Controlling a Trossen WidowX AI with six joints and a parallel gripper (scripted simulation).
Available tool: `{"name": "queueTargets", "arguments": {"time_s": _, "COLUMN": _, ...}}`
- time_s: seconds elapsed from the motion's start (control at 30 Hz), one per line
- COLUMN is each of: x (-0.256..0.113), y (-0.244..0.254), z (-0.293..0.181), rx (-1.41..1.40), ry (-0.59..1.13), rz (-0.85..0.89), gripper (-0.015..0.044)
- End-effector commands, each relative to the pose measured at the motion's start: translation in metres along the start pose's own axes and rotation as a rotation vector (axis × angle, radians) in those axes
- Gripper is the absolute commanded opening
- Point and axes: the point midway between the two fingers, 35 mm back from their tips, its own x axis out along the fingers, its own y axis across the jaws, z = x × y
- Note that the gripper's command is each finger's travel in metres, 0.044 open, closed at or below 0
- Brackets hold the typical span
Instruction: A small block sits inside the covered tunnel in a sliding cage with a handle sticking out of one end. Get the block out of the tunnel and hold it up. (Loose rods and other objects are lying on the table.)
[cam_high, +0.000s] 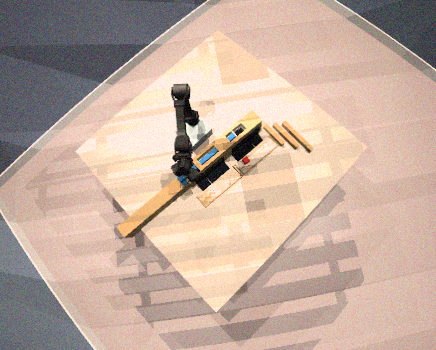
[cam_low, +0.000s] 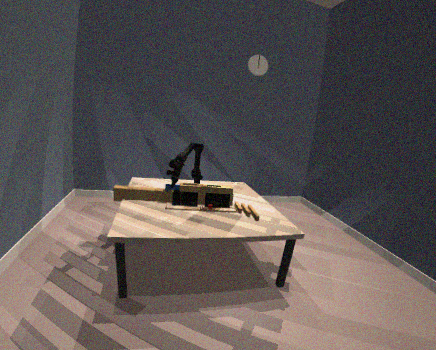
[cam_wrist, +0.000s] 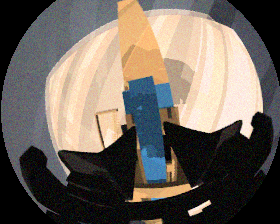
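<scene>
The covered wooden tunnel (cam_high: 217, 145) (cam_low: 201, 192) has slots in its roof and dark openings along its front. Blue parts of the cage (cam_high: 208, 155) show through the slots. The blue handle (cam_high: 182, 180) (cam_low: 172, 188) (cam_wrist: 143, 97) is at the tunnel's left end, where the long wooden beam (cam_high: 155, 207) (cam_low: 142, 193) (cam_wrist: 143, 65) starts. My gripper (cam_high: 185, 176) (cam_low: 174, 184) (cam_wrist: 149, 127) is partly open, with its fingers close on both sides of the blue bar, not clamped on it. I cannot make out the block inside the tunnel.
Three loose rods (cam_high: 285, 135) (cam_low: 247, 209) lie beyond the tunnel's right end. A small red piece (cam_high: 245, 160) (cam_low: 210, 205) lies in front of the tunnel, by thin strips (cam_high: 262, 160). A pale object (cam_high: 195, 129) stands behind the tunnel, near the arm.
</scene>
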Motion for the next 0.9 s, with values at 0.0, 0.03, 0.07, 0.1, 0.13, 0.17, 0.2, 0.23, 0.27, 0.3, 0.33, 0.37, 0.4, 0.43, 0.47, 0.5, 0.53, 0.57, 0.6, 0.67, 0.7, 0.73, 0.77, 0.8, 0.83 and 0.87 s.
{"name": "queueTargets", "arguments": {"time_s": 0.0, "x": -0.005, "y": 0.003, "z": 0.003, "rx": -0.007, "ry": 0.011, "rz": 0.005, "gripper": 0.0263}}
{"name": "queueTargets", "arguments": {"time_s": 0.03, "x": -0.008, "y": 0.003, "z": 0.005, "rx": -0.011, "ry": 0.019, "rz": 0.005, "gripper": 0.0289}}
{"name": "queueTargets", "arguments": {"time_s": 0.07, "x": -0.012, "y": 0.004, "z": 0.006, "rx": -0.015, "ry": 0.028, "rz": 0.005, "gripper": 0.0315}}
{"name": "queueTargets", "arguments": {"time_s": 0.1, "x": -0.016, "y": 0.005, "z": 0.008, "rx": -0.020, "ry": 0.038, "rz": 0.005, "gripper": 0.0341}}
{"name": "queueTargets", "arguments": {"time_s": 0.13, "x": -0.021, "y": 0.006, "z": 0.010, "rx": -0.025, "ry": 0.049, "rz": 0.005, "gripper": 0.0368}}
{"name": "queueTargets", "arguments": {"time_s": 0.17, "x": -0.026, "y": 0.007, "z": 0.011, "rx": -0.029, "ry": 0.059, "rz": 0.005, "gripper": 0.0394}}
{"name": "queueTargets", "arguments": {"time_s": 0.2, "x": -0.030, "y": 0.008, "z": 0.013, "rx": -0.034, "ry": 0.070, "rz": 0.006, "gripper": 0.0420}}
{"name": "queueTargets", "arguments": {"time_s": 0.23, "x": -0.034, "y": 0.009, "z": 0.014, "rx": -0.038, "ry": 0.078, "rz": 0.006, "gripper": 0.0440}}
{"name": "queueTargets", "arguments": {"time_s": 0.27, "x": -0.036, "y": 0.009, "z": 0.015, "rx": -0.039, "ry": 0.082, "rz": 0.007, "gripper": 0.0440}}
{"name": "queueTargets", "arguments": {"time_s": 0.3, "x": -0.026, "y": 0.007, "z": 0.013, "rx": -0.028, "ry": 0.059, "rz": 0.002, "gripper": 0.0440}}
{"name": "queueTargets", "arguments": {"time_s": 0.33, "x": -0.025, "y": 0.008, "z": 0.018, "rx": -0.031, "ry": 0.063, "rz": 0.002, "gripper": 0.0440}}
{"name": "queueTargets", "arguments": {"time_s": 0.37, "x": -0.024, "y": 0.009, "z": 0.026, "rx": -0.035, "ry": 0.071, "rz": 0.004, "gripper": 0.0440}}
{"name": "queueTargets", "arguments": {"time_s": 0.4, "x": -0.022, "y": 0.009, "z": 0.034, "rx": -0.038, "ry": 0.078, "rz": 0.005, "gripper": 0.0440}}
{"name": "queueTargets", "arguments": {"time_s": 0.43, "x": -0.021, "y": 0.010, "z": 0.039, "rx": -0.041, "ry": 0.082, "rz": 0.006, "gripper": 0.0440}}
{"name": "queueTargets", "arguments": {"time_s": 0.47, "x": -0.021, "y": 0.010, "z": 0.040, "rx": -0.041, "ry": 0.083, "rz": 0.007, "gripper": 0.0440}}
{"name": "queueTargets", "arguments": {"time_s": 0.5, "x": -0.021, "y": 0.010, "z": 0.040, "rx": -0.041, "ry": 0.083, "rz": 0.007, "gripper": 0.0440}}
{"name": "queueTargets", "arguments": {"time_s": 0.53, "x": -0.021, "y": 0.010, "z": 0.040, "rx": -0.041, "ry": 0.083, "rz": 0.007, "gripper": 0.0440}}
{"name": "queueTargets", "arguments": {"time_s": 0.57, "x": -0.020, "y": 0.010, "z": 0.040, "rx": -0.041, "ry": 0.083, "rz": 0.007, "gripper": 0.0440}}
{"name": "queueTargets", "arguments": {"time_s": 0.6, "x": -0.019, "y": 0.009, "z": 0.040, "rx": -0.041, "ry": 0.083, "rz": 0.007, "gripper": 0.0440}}
{"name": "queueTargets", "arguments": {"time_s": 0.67, "x": -0.017, "y": 0.009, "z": 0.040, "rx": -0.041, "ry": 0.083, "rz": 0.007, "gripper": 0.0440}}
{"name": "queueTargets", "arguments": {"time_s": 0.7, "x": -0.016, "y": 0.009, "z": 0.039, "rx": -0.041, "ry": 0.083, "rz": 0.007, "gripper": 0.0440}}
{"name": "queueTargets", "arguments": {"time_s": 0.73, "x": -0.014, "y": 0.009, "z": 0.039, "rx": -0.041, "ry": 0.083, "rz": 0.007, "gripper": 0.0440}}
{"name": "queueTargets", "arguments": {"time_s": 0.77, "x": -0.012, "y": 0.008, "z": 0.039, "rx": -0.041, "ry": 0.083, "rz": 0.007, "gripper": 0.0440}}
{"name": "queueTargets", "arguments": {"time_s": 0.8, "x": -0.011, "y": 0.008, "z": 0.038, "rx": -0.041, "ry": 0.083, "rz": 0.007, "gripper": 0.0440}}
{"name": "queueTargets", "arguments": {"time_s": 0.83, "x": -0.009, "y": 0.008, "z": 0.038, "rx": -0.041, "ry": 0.083, "rz": 0.007, "gripper": 0.0440}}
{"name": "queueTargets", "arguments": {"time_s": 0.87, "x": -0.008, "y": 0.008, "z": 0.037, "rx": -0.041, "ry": 0.083, "rz": 0.007, "gripper": 0.0440}}
